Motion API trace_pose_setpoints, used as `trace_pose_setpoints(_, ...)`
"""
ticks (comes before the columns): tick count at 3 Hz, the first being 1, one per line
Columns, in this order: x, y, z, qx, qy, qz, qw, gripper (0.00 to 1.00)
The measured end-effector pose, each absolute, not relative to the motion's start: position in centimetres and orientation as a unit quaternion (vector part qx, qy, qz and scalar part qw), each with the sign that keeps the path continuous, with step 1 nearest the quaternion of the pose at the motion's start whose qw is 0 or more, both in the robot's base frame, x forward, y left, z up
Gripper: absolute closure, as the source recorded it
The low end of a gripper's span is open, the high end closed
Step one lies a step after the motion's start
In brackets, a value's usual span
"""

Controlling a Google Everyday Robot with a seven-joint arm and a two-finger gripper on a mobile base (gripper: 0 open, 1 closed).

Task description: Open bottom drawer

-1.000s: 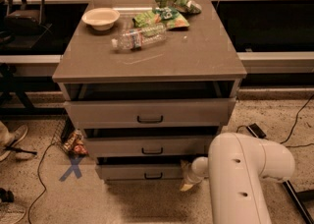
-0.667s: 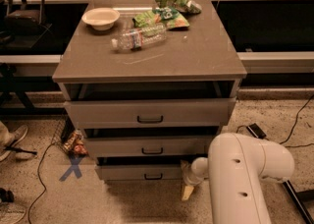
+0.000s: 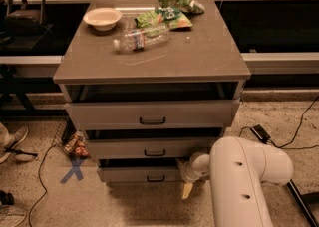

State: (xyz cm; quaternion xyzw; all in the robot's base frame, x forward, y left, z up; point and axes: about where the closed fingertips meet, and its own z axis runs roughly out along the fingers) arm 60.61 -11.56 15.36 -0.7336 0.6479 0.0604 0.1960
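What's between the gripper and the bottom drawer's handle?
Only the bottom drawer's bare front, in the camera view; the gripper sits at its right end.

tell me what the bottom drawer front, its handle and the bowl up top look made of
The bottom drawer has a flat grey-brown front, matte and even: likely laminate or painted board. Its handle is a thin black bar, probably metal, possibly plastic. The bowl is pale cream and smooth: ceramic or plastic. The gripper hangs low, just right of that drawer's front.

Lab-like room: speckled floor (image 3: 279, 114), taped cross (image 3: 73, 170), pincer (image 3: 187, 189) beside bottom drawer (image 3: 132, 174)
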Motion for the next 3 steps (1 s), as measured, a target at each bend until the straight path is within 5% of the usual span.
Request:
trace_pose_setpoints(1,60.81,-11.07,15.17,-0.741,0.639,0.072,0.194,0.18)
trace_pose_setpoints(3,60.08,-11.30,15.61,-0.738,0.641,0.073,0.197,0.72)
